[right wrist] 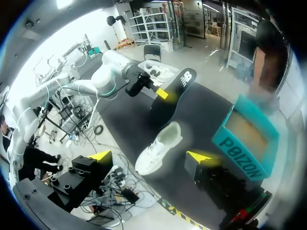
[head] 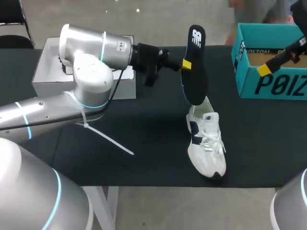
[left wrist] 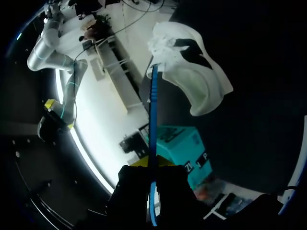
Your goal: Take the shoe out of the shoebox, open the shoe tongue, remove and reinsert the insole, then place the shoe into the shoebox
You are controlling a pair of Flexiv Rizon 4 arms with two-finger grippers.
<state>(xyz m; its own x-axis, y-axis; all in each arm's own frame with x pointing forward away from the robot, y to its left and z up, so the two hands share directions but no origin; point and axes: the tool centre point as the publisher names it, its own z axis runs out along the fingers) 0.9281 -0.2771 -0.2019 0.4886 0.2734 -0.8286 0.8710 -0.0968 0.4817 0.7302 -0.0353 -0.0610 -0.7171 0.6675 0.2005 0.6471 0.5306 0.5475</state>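
1. Left gripper (head: 185, 64): reaches in from 9 o'clock and is pinched on the insole (head: 195, 67) at mid-length, one finger on each face. Gripping here keeps the long piece from swinging.
2. Insole: held in the air on end, logo end at 12 o'clock and lower end at 6 o'clock, meeting the collar of the shoe (head: 206, 141). Whether it touches the shoe cannot be told. The steep angle suits sliding it along the opening, probably the remove-or-reinsert step.
3. Shoe: lies on the bench (head: 144, 134) at 5 o'clock from its centre, outside the box. The toe points to 6 o'clock and the opening to 12 o'clock, so the collar faces the hanging insole.
4. Shoebox (head: 249, 81): stands open at 2 o'clock on the bench, well apart from the shoe and ready to receive it at the end.
5. Right gripper (right wrist: 153, 156): fingers spread and holding nothing, it hangs over the shoebox away from the other arm's work.
6. White box (head: 48, 76): sits at 10 o'clock behind the left arm.
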